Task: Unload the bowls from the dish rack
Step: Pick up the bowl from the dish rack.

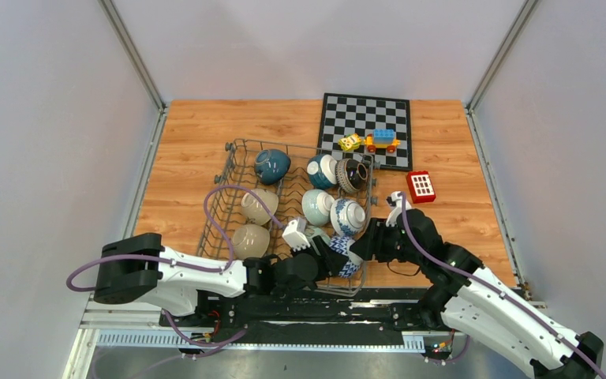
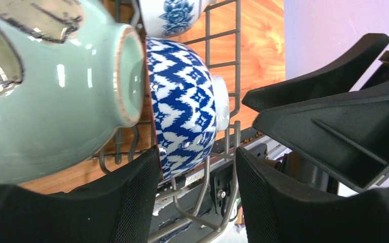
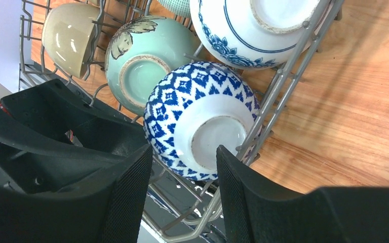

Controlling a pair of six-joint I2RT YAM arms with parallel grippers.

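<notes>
The dish rack (image 1: 218, 207) stands mid-table with several bowls on edge in it. At its near right corner sits a blue-and-white patterned bowl (image 1: 346, 258). My left gripper (image 1: 330, 261) comes at that bowl from the left and my right gripper (image 1: 365, 242) from the right. In the left wrist view the patterned bowl (image 2: 182, 106) leans against a pale green bowl (image 2: 50, 96). The left gripper (image 2: 196, 157) is open, one finger (image 2: 131, 192) at the bowl's rim. In the right wrist view the right gripper (image 3: 183, 152) is open below the patterned bowl (image 3: 200, 119), beside the rack's wire wall (image 3: 278, 86).
A black-and-white chessboard (image 1: 355, 118) lies behind the rack, with a yellow toy (image 1: 350, 143) and a blue-orange toy (image 1: 383, 140) on it. A red block (image 1: 420, 186) sits right of the rack. Each gripper's black fingers show close by in the other wrist view.
</notes>
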